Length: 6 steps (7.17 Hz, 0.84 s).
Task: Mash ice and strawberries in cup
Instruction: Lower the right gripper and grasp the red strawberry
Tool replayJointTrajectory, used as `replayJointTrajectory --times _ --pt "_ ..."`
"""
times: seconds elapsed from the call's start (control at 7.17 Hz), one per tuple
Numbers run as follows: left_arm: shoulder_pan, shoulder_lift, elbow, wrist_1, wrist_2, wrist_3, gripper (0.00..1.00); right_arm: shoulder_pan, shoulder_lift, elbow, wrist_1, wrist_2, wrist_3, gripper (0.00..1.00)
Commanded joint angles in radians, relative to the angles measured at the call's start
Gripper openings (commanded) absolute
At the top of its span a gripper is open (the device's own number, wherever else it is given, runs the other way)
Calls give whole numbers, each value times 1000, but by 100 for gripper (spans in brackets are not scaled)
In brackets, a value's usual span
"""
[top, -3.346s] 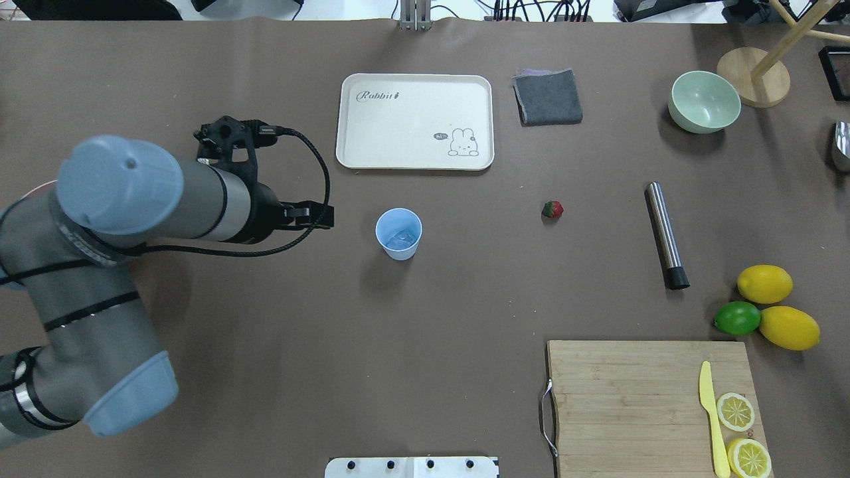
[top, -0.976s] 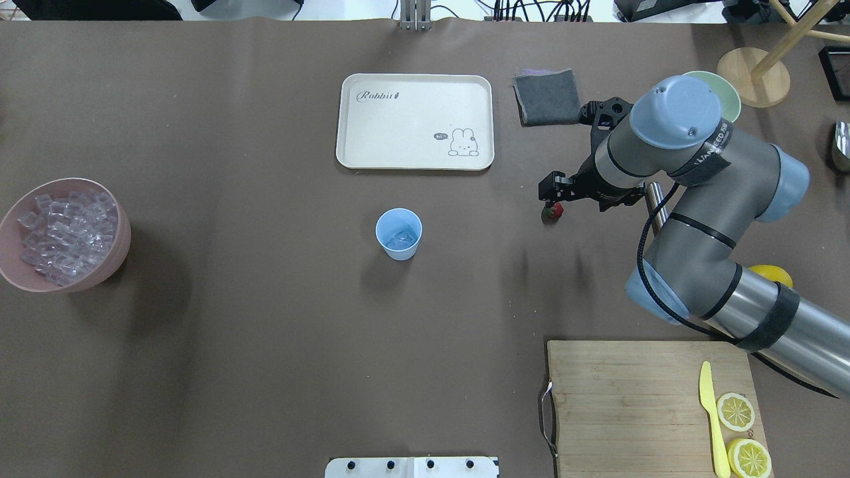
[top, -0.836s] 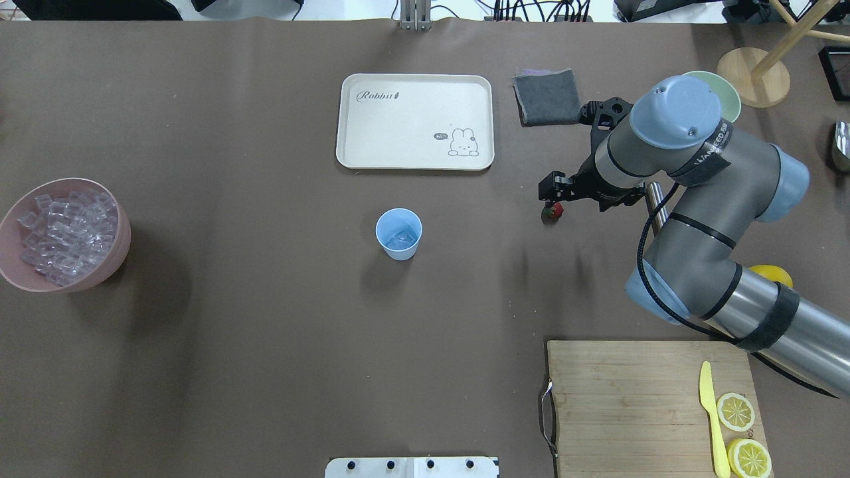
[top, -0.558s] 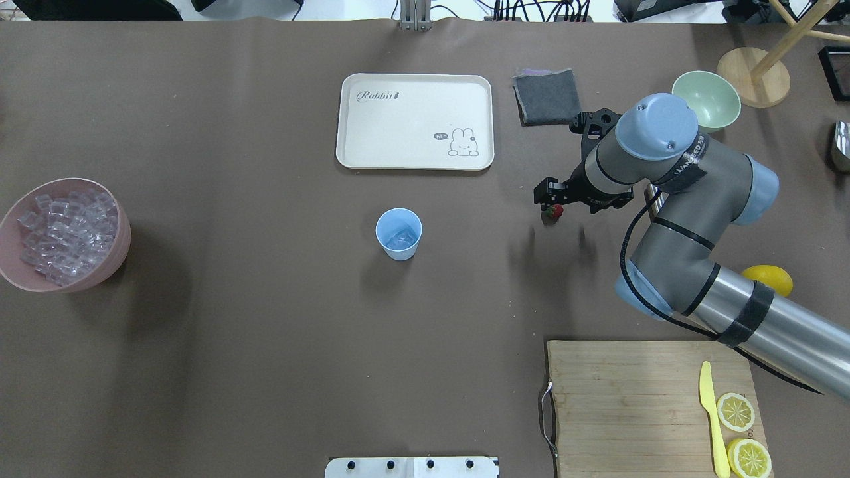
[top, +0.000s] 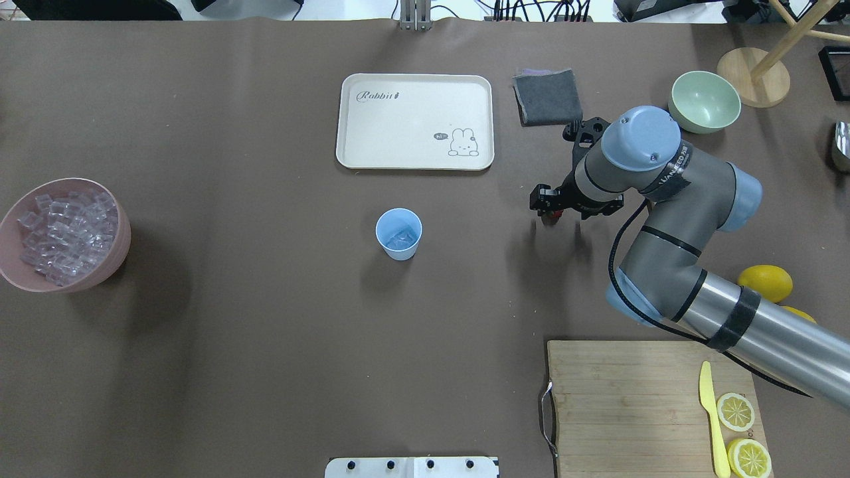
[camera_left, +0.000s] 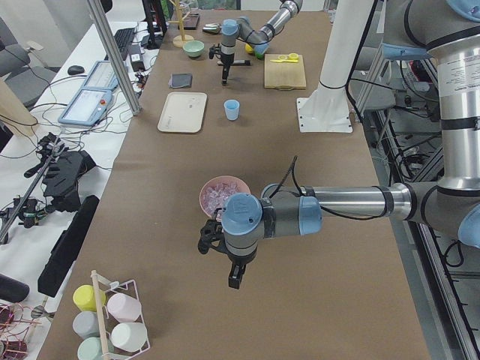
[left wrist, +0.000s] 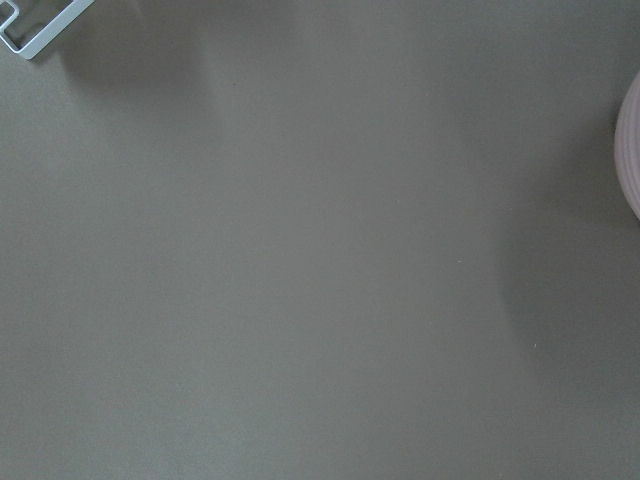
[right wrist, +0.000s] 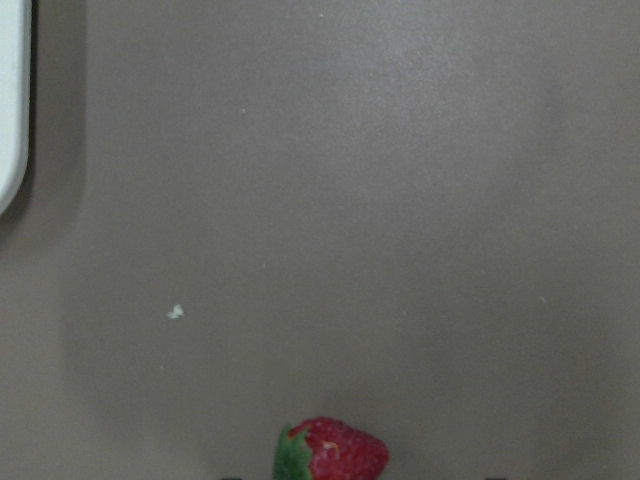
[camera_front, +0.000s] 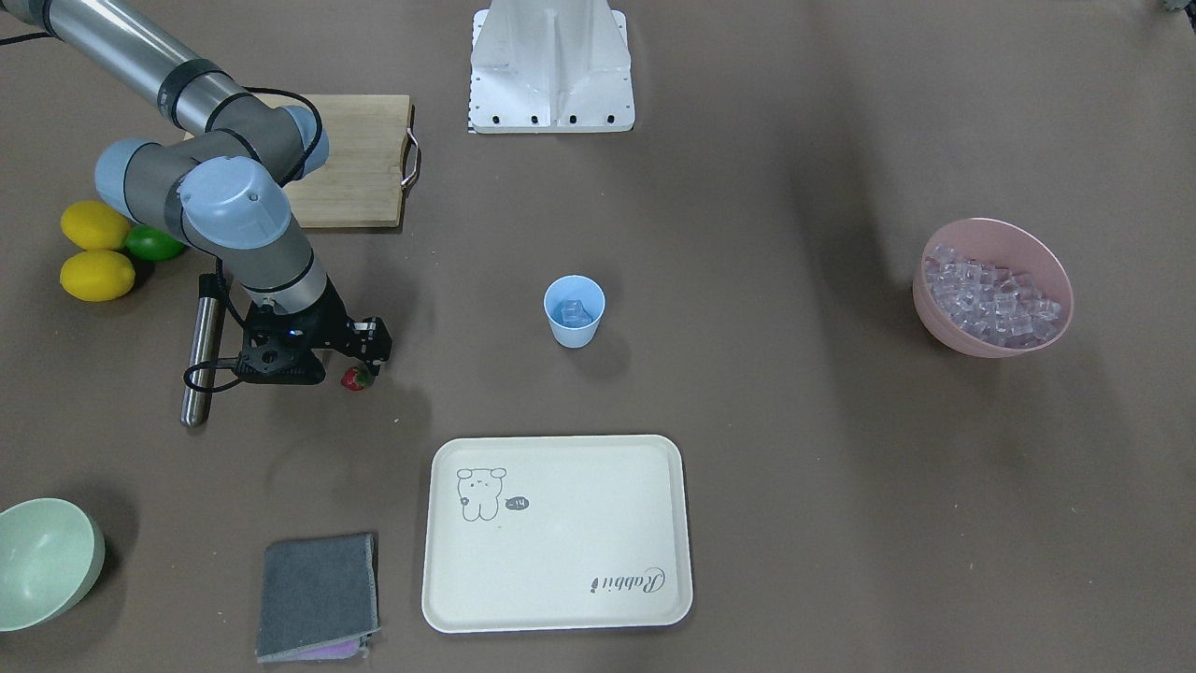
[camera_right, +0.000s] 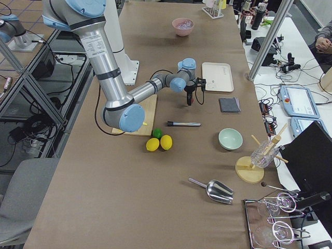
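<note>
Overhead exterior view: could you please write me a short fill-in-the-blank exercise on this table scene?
The light blue cup holds clear ____ cubes.
The right gripper hangs at the small red ____.
In the overhead view, the pink bowl sits at the picture's ____ edge.
The cream tray bears a drawn ____.
Missing words: ice; strawberry; left; rabbit.

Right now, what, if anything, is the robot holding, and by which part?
Nothing yet; the right end effector is still closing at the strawberry. The left end effector is empty; how far it is open cannot be judged.
</note>
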Motion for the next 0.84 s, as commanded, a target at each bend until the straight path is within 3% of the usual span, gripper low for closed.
replayJointTrajectory --times 0.0,0.28,0.56,0.7 --pt "1 14 -2 -7 0 0 99 -1 31 -32 0 -11 2 76" --pt "1 27 -2 -25 0 0 99 -6 31 -34 0 -15 2 57" --pt "-1 27 -2 -25 0 -1 99 -8 31 -26 2 -14 -8 0" --pt "-1 28 -2 -25 0 -1 99 -9 33 -14 2 -12 -12 0"
